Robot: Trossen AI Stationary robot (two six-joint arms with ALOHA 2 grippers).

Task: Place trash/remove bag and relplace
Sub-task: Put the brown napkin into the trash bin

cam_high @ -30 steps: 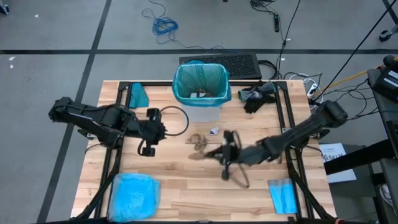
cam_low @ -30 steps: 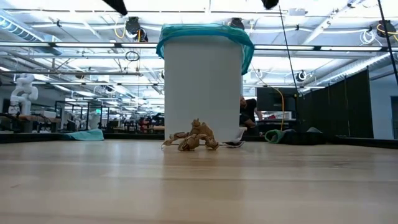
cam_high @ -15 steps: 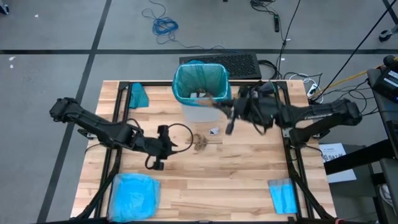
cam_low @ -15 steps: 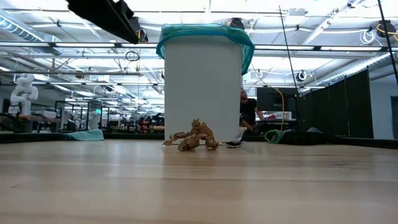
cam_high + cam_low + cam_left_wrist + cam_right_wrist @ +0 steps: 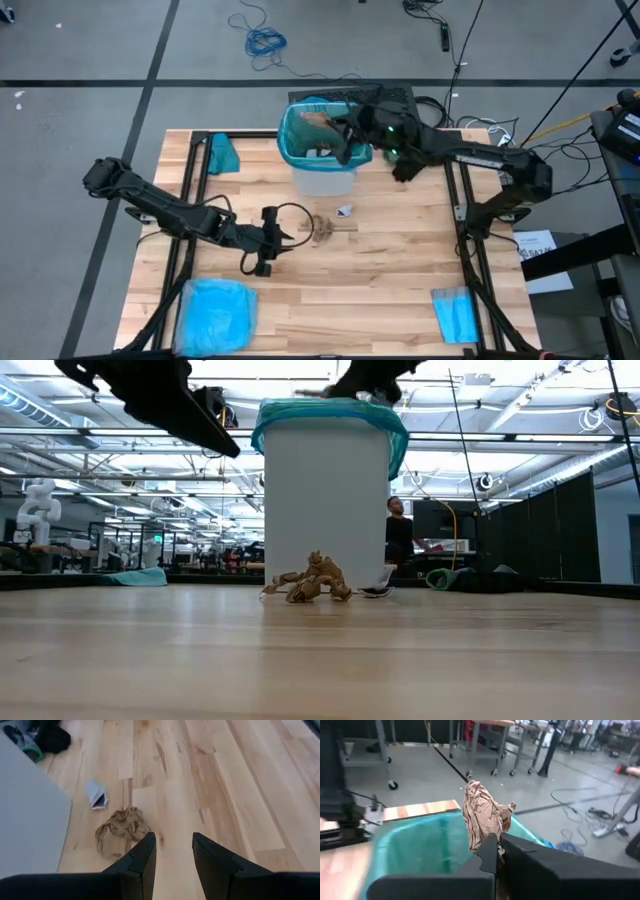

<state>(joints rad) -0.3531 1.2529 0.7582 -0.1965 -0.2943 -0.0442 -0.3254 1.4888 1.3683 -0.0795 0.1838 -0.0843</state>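
Right gripper [image 5: 496,851] clamped shut on a crumpled brown paper wad [image 5: 485,815], poised over the teal-green bin liner [image 5: 300,137] lining the white bin [image 5: 325,510]. Left gripper [image 5: 172,851] partly open, empty, hovering near another brown wad [image 5: 120,824] and small white wrapper [image 5: 96,795] on the table [image 5: 400,280].

No text, label, brand, number or sign can be read anywhere in these views.

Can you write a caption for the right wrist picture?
Right gripper holds a crumpled brown paper wad over the teal-green bag lining the bin.
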